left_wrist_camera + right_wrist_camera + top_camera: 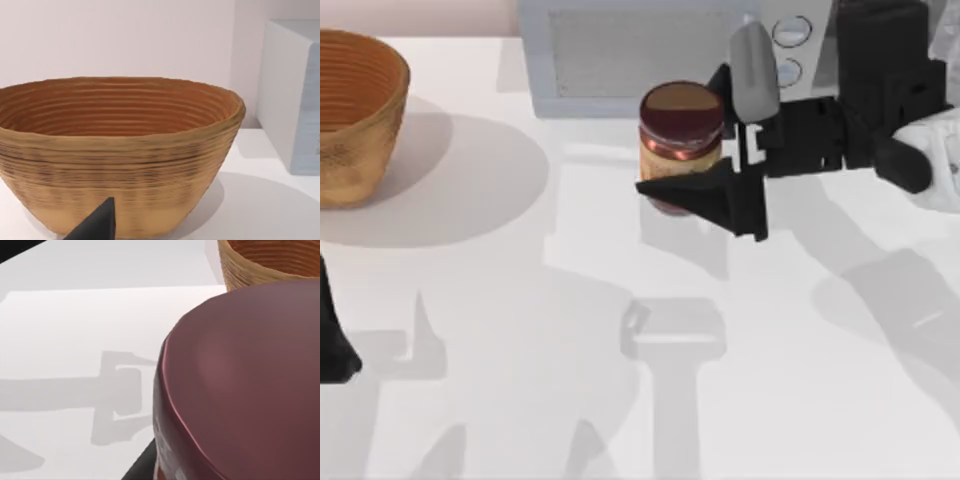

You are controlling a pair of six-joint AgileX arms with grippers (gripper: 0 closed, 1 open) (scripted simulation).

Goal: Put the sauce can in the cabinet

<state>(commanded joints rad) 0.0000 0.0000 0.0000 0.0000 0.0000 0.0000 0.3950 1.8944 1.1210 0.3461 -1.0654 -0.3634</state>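
Our right gripper (pixel 725 140) has its fingers clamped around the sauce can (pixel 680 140), up off the table (pixel 520 300) near the cabinet (pixel 630 50). Left gripper (pixel 335 340) sits parked at the left edge; we can't tell how its fingers stand.

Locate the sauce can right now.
In the top view the can stands just right of center, in front of the cabinet, between the right gripper's fingers; the basket sits far left.

Sauce can (pixel 681 140) upright, maroon lid, mid-table, before cabinet (pixel 640 55)
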